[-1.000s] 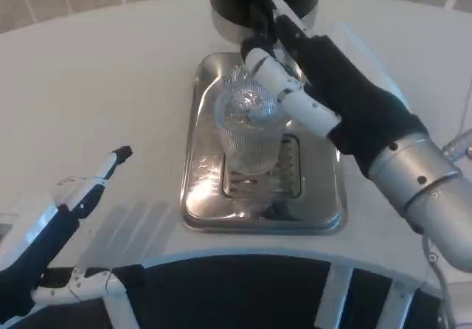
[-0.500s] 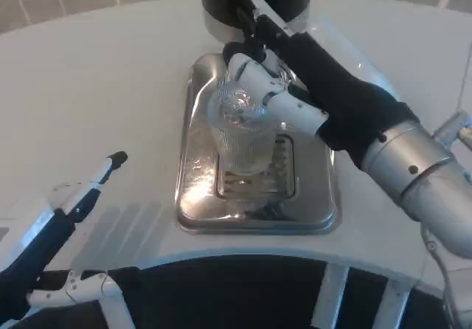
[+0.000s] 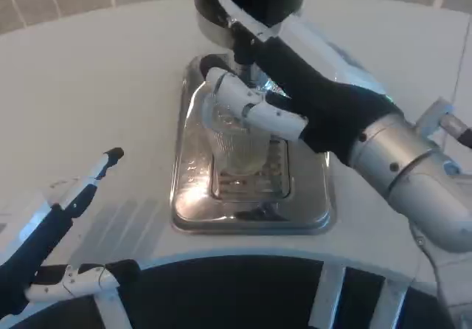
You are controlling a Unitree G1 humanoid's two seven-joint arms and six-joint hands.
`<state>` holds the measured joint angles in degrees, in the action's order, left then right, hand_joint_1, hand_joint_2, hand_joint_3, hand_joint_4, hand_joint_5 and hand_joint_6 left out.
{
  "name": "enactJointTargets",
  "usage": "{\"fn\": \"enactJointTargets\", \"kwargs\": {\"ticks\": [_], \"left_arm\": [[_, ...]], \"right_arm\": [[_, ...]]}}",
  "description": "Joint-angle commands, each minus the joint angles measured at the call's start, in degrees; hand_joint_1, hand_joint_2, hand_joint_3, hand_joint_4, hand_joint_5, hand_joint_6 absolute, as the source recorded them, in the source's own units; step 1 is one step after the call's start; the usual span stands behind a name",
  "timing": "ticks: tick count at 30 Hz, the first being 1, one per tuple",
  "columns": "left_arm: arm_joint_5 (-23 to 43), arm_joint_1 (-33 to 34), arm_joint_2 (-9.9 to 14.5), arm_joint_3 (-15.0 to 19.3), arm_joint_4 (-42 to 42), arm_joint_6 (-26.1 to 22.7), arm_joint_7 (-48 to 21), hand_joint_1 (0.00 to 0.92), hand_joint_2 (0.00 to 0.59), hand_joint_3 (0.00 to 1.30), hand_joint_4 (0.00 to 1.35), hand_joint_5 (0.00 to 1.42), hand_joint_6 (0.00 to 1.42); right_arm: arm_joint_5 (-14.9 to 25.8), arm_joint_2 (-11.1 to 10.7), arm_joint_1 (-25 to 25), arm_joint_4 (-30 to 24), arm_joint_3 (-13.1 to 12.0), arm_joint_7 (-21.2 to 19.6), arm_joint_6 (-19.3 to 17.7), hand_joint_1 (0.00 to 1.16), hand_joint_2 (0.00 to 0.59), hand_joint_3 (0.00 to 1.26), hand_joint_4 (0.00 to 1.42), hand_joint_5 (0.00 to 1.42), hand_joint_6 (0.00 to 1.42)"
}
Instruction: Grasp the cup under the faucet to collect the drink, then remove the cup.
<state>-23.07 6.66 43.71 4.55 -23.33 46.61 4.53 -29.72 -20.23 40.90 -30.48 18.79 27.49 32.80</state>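
Right hand [image 3: 295, 97] holds its spread fingers above the clear ribbed plastic cup [image 3: 237, 143], upright on the shiny steel drip tray [image 3: 190, 189] below the black dispenser [image 3: 247, 1]. Left hand [image 3: 63, 233] hangs open, holding nothing.

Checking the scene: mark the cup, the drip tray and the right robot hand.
cup [image 3: 240, 152], head view, ribbed clear wall.
drip tray [image 3: 306, 215], head view, right rim.
right robot hand [image 3: 295, 97], head view, black back.
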Motion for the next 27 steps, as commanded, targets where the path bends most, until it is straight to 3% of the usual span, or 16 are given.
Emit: {"fn": "enactJointTargets", "kwargs": {"ticks": [1, 8, 15, 27], "left_arm": [[0.5, -0.1, -0.4, -0.2, -0.8, -0.8, -1.1, 0.044, 0.056, 0.01, 0.01, 0.11, 0.16], [5.3, 1.1, -2.0, 0.1, -1.7, -3.5, -4.4, 0.043, 0.056, 0.00, 0.00, 0.11, 0.16], [9.4, 3.6, -5.9, 0.5, 1.1, -9.0, -6.0, 0.145, 0.028, 0.00, 0.00, 0.14, 0.21], [8.3, 9.2, -11.6, -1.2, 2.2, -16.4, -5.9, 0.246, 0.033, 0.00, 0.00, 0.18, 0.24]], "right_arm": [[0.4, -0.7, -0.1, 1.8, 3.0, 3.3, -1.7, 0.01, 0.515, 0.00, 0.00, 0.00, 0.00], [0.4, -1.4, -0.5, 2.0, 2.8, 3.6, -2.7, 0.01, 0.515, 0.00, 0.00, 0.00, 0.00], [0.2, -2.0, -1.5, 0.9, 2.7, 3.8, -2.4, 0.01, 0.515, 0.00, 0.00, 0.00, 0.00], [-0.5, -1.7, -1.7, 0.2, 3.3, 4.5, -1.6, 0.00, 0.528, 0.00, 0.00, 0.00, 0.00]]}}
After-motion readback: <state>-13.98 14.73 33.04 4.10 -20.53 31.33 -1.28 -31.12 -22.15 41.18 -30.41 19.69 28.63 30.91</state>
